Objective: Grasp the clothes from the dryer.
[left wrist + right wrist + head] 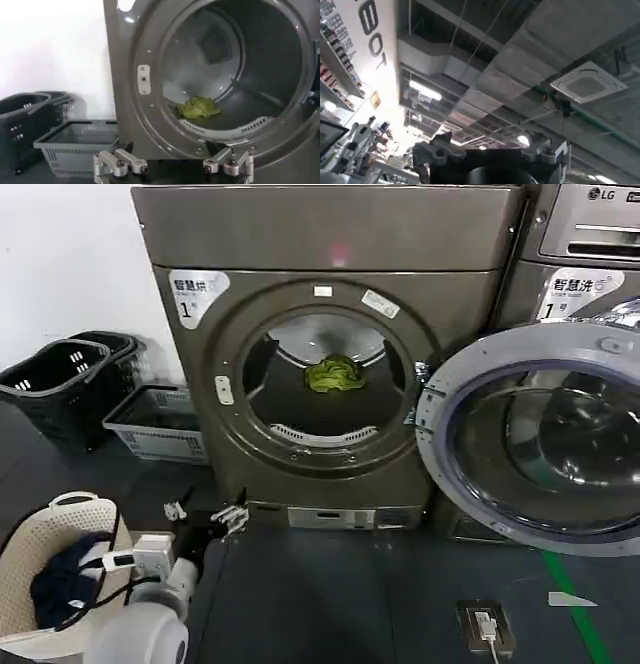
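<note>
The dryer (330,334) stands in front of me, bronze-grey, its glass door (540,444) swung open to the right. The clothes (335,374), a small yellow-green bundle, lie on the drum floor inside the round opening. My left gripper (205,514) hangs low by the dryer's lower left corner, outside the drum, open with nothing between its fingers. In the left wrist view, the left gripper (172,165) faces the porthole and the clothes (199,107) lie well beyond it. My right gripper (492,150) points up at the ceiling, open and holding nothing.
Black baskets (60,384) and a grey crate (155,424) sit left of the dryer. A white basket (85,514) holding a navy garment (60,584) is at my lower left. A grey LG machine (590,224) stands to the right. A small device (485,624) lies on the floor.
</note>
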Robot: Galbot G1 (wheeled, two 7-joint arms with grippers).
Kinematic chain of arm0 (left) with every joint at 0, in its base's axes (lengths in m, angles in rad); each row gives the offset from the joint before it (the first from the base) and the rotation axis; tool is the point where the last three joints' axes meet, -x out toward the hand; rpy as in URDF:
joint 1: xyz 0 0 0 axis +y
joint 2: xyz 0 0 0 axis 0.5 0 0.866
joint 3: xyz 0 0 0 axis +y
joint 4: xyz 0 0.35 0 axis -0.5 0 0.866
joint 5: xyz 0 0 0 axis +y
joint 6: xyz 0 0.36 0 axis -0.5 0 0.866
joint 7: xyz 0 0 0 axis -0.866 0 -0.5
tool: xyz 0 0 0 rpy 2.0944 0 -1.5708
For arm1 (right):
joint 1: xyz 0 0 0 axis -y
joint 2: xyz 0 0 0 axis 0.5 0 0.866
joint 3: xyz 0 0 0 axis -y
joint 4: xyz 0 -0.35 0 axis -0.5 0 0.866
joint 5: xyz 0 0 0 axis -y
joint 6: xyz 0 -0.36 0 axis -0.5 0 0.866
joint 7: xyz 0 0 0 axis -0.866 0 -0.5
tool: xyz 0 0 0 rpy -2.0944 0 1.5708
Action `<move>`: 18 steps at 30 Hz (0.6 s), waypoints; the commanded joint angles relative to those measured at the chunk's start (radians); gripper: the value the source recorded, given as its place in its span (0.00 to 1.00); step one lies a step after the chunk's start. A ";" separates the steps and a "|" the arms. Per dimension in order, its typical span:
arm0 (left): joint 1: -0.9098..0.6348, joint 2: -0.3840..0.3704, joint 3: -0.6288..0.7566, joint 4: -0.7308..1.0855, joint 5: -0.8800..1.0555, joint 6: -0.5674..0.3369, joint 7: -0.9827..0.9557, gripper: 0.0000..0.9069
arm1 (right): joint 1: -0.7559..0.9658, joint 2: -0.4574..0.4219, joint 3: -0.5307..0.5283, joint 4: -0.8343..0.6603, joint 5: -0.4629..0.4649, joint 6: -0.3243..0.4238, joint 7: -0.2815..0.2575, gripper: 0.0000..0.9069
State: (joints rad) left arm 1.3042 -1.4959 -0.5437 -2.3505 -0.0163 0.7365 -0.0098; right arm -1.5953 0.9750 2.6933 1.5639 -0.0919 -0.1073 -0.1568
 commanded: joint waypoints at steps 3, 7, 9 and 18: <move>0.000 -0.001 0.002 0.001 -0.003 0.049 -0.004 1.00 | -0.002 0.000 0.004 -0.003 0.001 0.001 -0.002 1.00; 0.001 -0.004 0.003 0.001 -0.006 0.049 -0.006 1.00 | -0.001 0.001 0.002 0.000 0.004 0.002 -0.007 1.00; 0.003 -0.003 0.003 -0.001 -0.005 0.049 -0.006 1.00 | 0.000 0.000 0.001 0.001 0.005 0.001 -0.007 1.00; 0.002 -0.001 0.001 -0.005 -0.005 0.049 -0.006 1.00 | -0.004 0.003 0.002 0.003 0.013 -0.001 -0.010 1.00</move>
State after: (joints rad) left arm 1.3061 -1.4974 -0.5436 -2.3549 -0.0225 0.7364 -0.0156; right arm -1.5999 0.9765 2.6960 1.5669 -0.0798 -0.1082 -0.1660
